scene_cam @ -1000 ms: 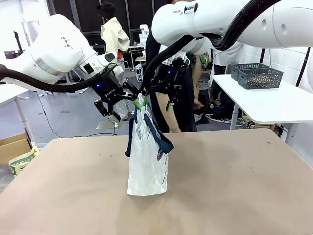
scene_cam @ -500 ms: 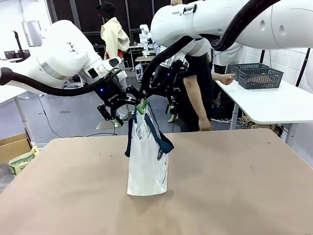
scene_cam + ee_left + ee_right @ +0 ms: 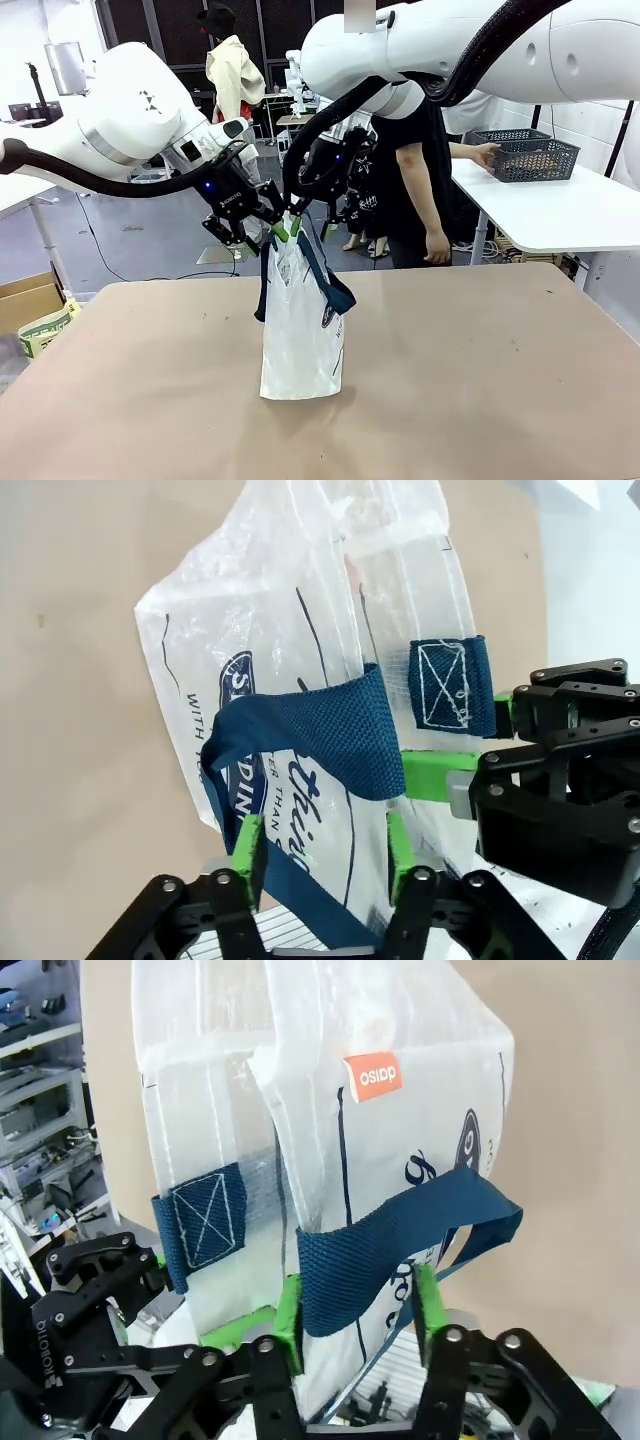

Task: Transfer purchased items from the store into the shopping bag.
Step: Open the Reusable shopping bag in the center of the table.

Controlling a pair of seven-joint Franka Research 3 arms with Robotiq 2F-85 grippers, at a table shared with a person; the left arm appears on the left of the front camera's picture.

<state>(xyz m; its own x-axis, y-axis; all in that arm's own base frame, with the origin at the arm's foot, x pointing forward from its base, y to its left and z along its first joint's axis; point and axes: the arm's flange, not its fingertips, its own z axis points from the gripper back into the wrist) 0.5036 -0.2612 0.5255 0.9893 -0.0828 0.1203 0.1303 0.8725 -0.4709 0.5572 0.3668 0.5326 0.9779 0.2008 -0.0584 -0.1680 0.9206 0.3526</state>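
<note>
Bag (image 3: 300, 330) stands upright at six o'clock under my left gripper (image 3: 322, 830) and right gripper (image 3: 357, 1295). Each straddles a strap (image 3: 300, 730); I can't tell if they're pinching.

A wide tan bench (image 3: 480, 380) spans the front view from edge to edge, its top matte, with a few faint scuffs. One thing stands on it: a white bag (image 3: 300, 340), upright, a little left of the middle and well back from the near edge, its flat base on the top. The surface around the bag is bare. Beyond the far right corner stands a separate white bench (image 3: 560, 215). It carries two dark grey baskets (image 3: 532, 160), side by side and touching, near its far end.
</note>
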